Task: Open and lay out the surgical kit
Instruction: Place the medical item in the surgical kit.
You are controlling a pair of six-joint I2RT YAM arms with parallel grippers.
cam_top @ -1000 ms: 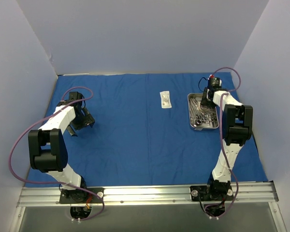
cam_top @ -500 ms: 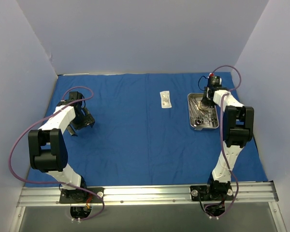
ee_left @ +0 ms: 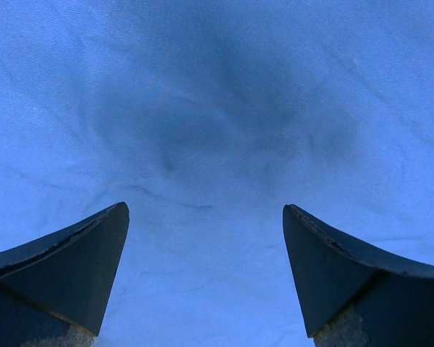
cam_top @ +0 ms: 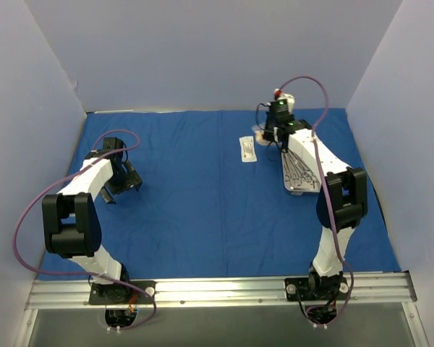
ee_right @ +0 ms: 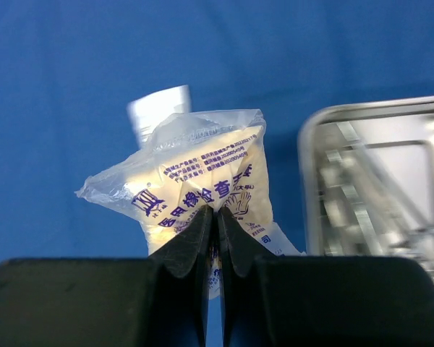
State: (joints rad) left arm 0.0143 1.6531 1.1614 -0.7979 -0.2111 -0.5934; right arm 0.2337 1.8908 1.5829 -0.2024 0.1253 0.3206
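- Clearly, the right hand (ee_right: 217, 217) is pinched fully shut near the middle of a clear packet (ee_right: 195, 170) with pale contents and blue print. The packet stands up from the fingers, seemingly clear of the blue cloth (cam_top: 188, 210).
- That packet hangs just left of the steel tray (ee_right: 304, 188), between the tray and a smaller white packet (cam_top: 247, 149) lying flat on the cloth. My guess is that it is on its way to a spot of its own beside the smaller one.
- A grip near the middle keeps the print and contents in sight, though thin film held this way could slip.
- Instruments (cam_top: 298, 173) lie piled in the tray, partly hidden under the right arm from above and blurred in the wrist view. None are laid out yet.
- Over at the far left, the left hand (ee_left: 204, 210) is spread wide and holds nothing. It sits low over bare cloth, well apart from the kit, probably parked out of the way.
- With the cloth spread flat, the opening looks done and the laying out only partway.
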